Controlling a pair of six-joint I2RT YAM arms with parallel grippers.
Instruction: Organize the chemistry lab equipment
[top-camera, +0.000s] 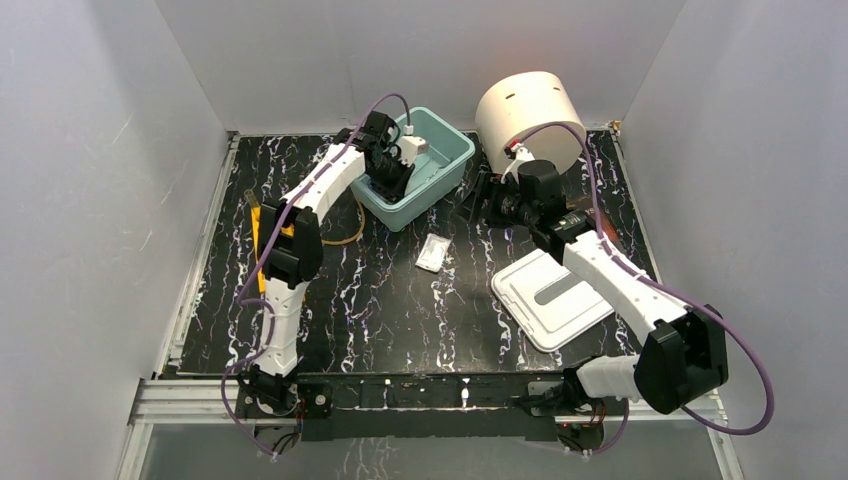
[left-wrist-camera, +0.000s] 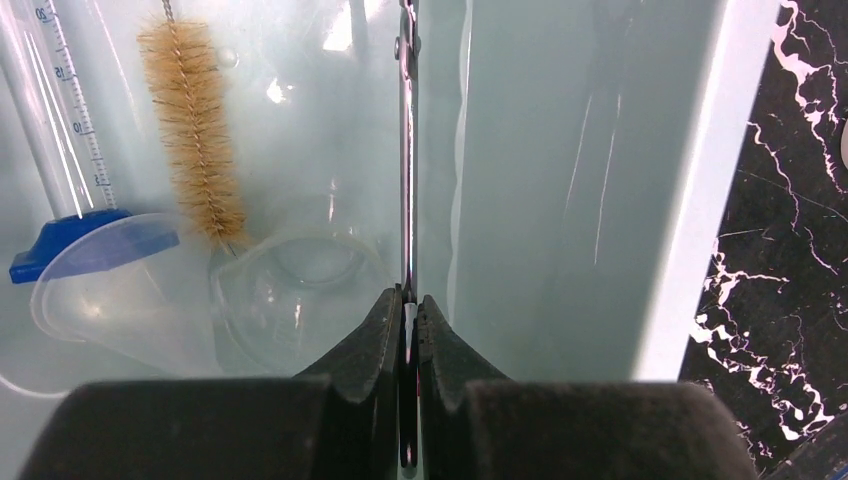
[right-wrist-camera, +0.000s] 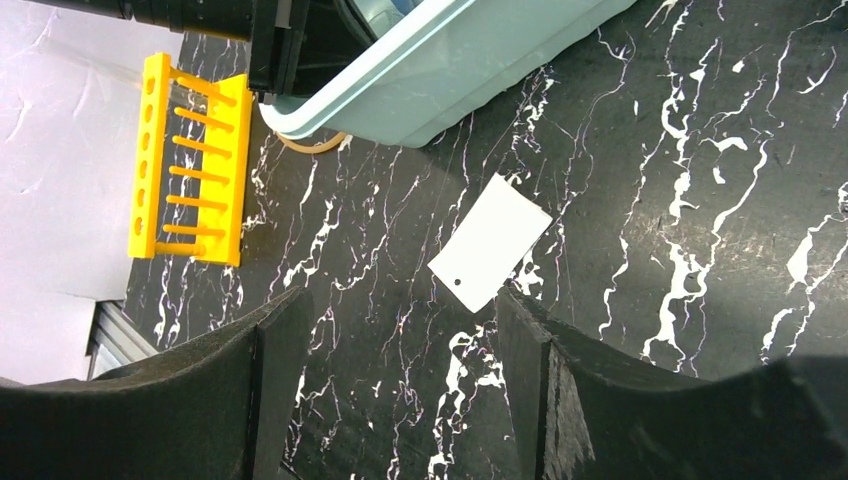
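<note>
The tube (left-wrist-camera: 60, 110) is marked 10, 15. A metal strip (left-wrist-camera: 406, 150) is clamped by the left end effector (left-wrist-camera: 408, 320); the right end effector (right-wrist-camera: 400, 370) is spread over the marbled desk (right-wrist-camera: 700, 200).

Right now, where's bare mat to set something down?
Bare: the near mat between the left arm and white lid, nearer than the flat packet. Crowded: the back, around the teal bin and cream cylinder.
</note>
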